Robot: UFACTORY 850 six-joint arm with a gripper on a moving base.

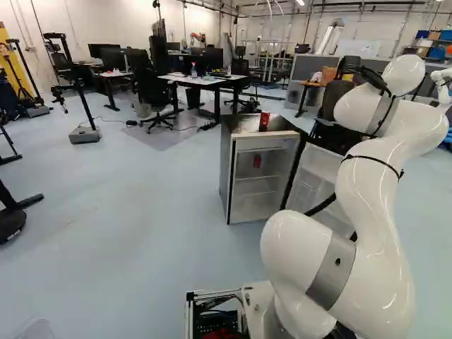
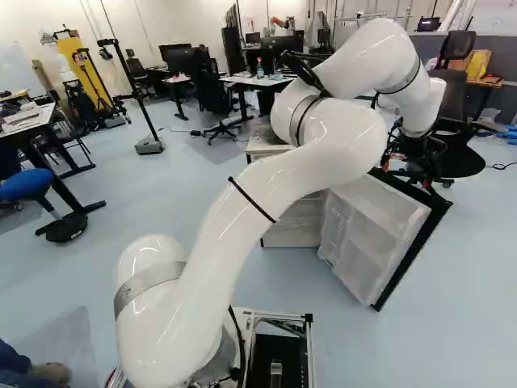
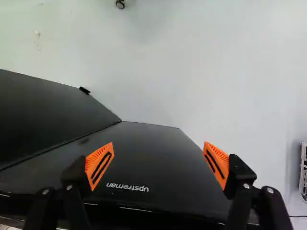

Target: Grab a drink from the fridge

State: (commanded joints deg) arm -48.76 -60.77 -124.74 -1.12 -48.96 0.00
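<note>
My gripper (image 2: pixel 408 153) is above and behind the open fridge door (image 2: pixel 376 226) in the right base view. In the wrist view the gripper (image 3: pixel 157 163) stands wide open, its orange pads apart with nothing gripped. Black outer panels of the fridge (image 3: pixel 144 158) lie beneath and beyond the fingers. The small fridge (image 1: pixel 236 169) stands ahead, its white interior facing the base in the left base view. Inside, a red drink can (image 1: pixel 257 161) sits on an upper shelf. Another red can (image 1: pixel 264 121) stands on top of the fridge.
A black office chair (image 1: pixel 339 113) stands behind the door in the left base view. Desks (image 1: pixel 201 80) with monitors and more chairs are farther back. Wheeled stands (image 1: pixel 85 134) are off to the left. Pale floor lies beside the fridge.
</note>
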